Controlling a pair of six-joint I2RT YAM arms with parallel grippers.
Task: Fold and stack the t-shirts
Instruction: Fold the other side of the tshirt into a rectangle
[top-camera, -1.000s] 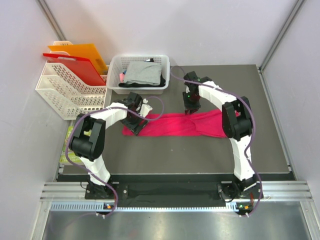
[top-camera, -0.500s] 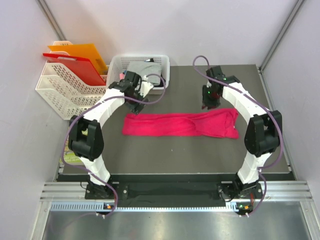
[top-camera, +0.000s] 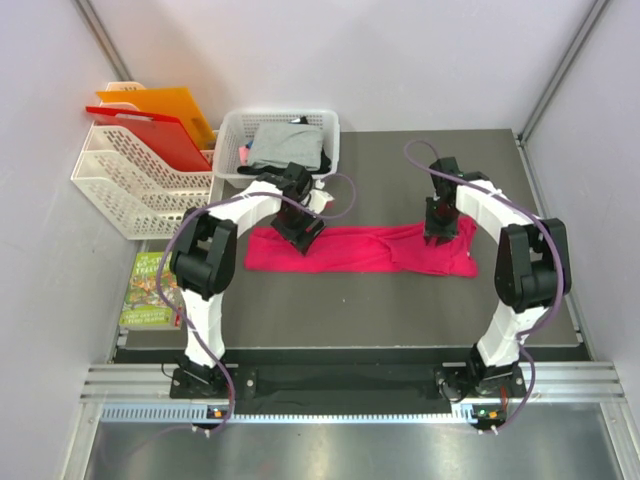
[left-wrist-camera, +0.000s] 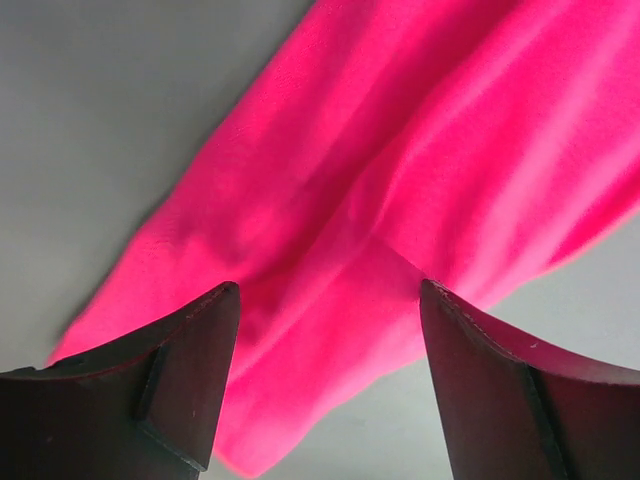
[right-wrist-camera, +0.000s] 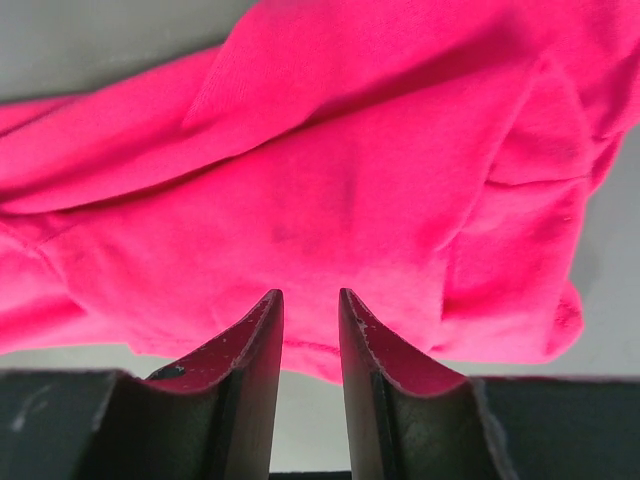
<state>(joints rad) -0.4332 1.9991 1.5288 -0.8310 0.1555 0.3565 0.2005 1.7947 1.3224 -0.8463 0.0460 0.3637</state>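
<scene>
The pink-red t-shirt (top-camera: 360, 250) lay in a long rumpled band across the middle of the table (top-camera: 350, 310), running left to right. Its sleeves and neck could not be made out among the folds. From above, both claws covered parts of it. The left gripper (top-camera: 298, 225) sat over its far left part and the right gripper (top-camera: 440, 225) over its far right part, and neither claw's opening could be read from there.

The left wrist view showed the left gripper (left-wrist-camera: 328, 300) spread wide over the cloth (left-wrist-camera: 420, 150), holding nothing. The picture was soft, and the shirt ran out of frame to the upper right. In the right wrist view the right gripper (right-wrist-camera: 308, 296) stood only a narrow slit apart above the shirt's near edge (right-wrist-camera: 350, 180), with nothing pinched between its fingers.

The grey t-shirt (top-camera: 285, 143) lay in the white basket (top-camera: 232, 135) at the far left of the table. The black t-shirt (top-camera: 322, 160) showed only as a dark edge beside it. A small pink scrap (top-camera: 243, 155) by the basket's left wall was too small to tell.

Left of the basket a white rack (top-camera: 130, 195) held the orange folder (top-camera: 170, 108) and the red folder (top-camera: 150, 135). A booklet (top-camera: 150, 290) lay on the table's front left corner, partly behind the left arm.
</scene>
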